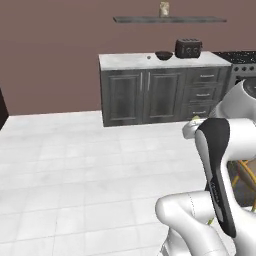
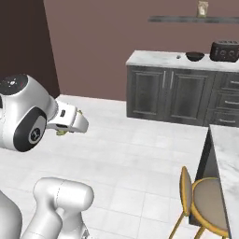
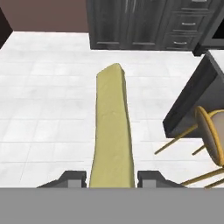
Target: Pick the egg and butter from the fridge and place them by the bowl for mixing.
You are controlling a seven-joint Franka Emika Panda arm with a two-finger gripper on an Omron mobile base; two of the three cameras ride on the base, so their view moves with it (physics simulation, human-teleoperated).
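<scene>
My gripper (image 3: pixel 111 178) is shut on the butter (image 3: pixel 112 131), a long olive-yellow stick that juts forward from between the two dark fingertips (image 3: pixel 72 176) over the white tiled floor. A sliver of the butter (image 1: pixel 195 119) peeks out by my hand, and in the right base view it shows under the wrist (image 2: pixel 61 132). The small dark bowl (image 1: pixel 163 55) sits on the far marble counter next to the toaster; I see the bowl (image 2: pixel 194 56) from the other side too. The egg is on the far counter just left of the bowl, and the fridge is out of view.
The dark toaster (image 1: pixel 188 48) stands right of the bowl on the grey cabinet counter (image 1: pixel 125 61). A stove (image 1: pixel 243 61) adjoins the cabinets. A yellow-legged stool (image 2: pixel 205 203) stands by a marble-topped island (image 2: pixel 228 158) at the right. A wall shelf (image 2: pixel 191 19) carries a small jar.
</scene>
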